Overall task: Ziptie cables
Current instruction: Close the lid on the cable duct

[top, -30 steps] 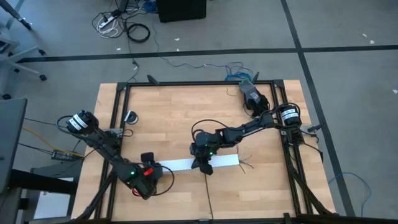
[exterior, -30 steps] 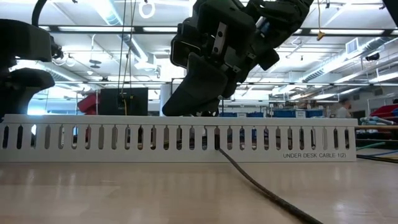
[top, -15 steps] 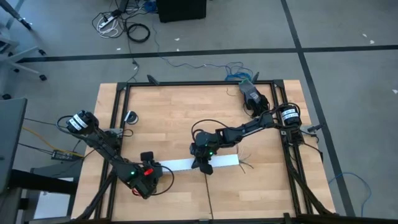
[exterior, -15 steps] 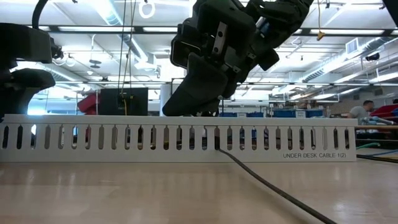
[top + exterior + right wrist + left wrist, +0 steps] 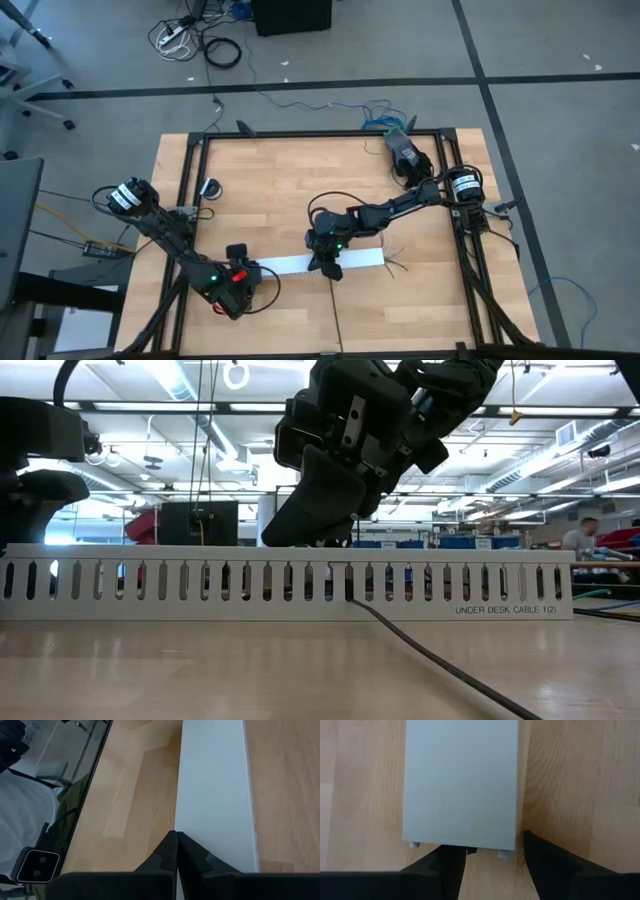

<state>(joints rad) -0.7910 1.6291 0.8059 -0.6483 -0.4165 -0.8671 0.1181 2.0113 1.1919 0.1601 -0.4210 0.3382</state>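
The white channel [image 5: 300, 264] lies lengthwise a little in front of the bench's [image 5: 280, 185] middle. The left hand [image 5: 492, 857] stands at the channel's left end, fingers spread apart with the end between them, gripping nothing. The right hand [image 5: 176, 851], clenched tight on nothing, presses down on the channel's middle. The ziptie [image 5: 430, 660] trails from a slot toward the front edge. Loose cables [image 5: 397, 266] poke out beyond the channel's right end.

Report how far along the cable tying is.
Done: nothing looks tied yet; the ziptie trails loose from a channel slot across the table, and cables stick out of its right end. In hand: the right gripper, fingers shut, is at the channel's middle; the left gripper's open fingers straddle its left end. Left: looping and cinching.
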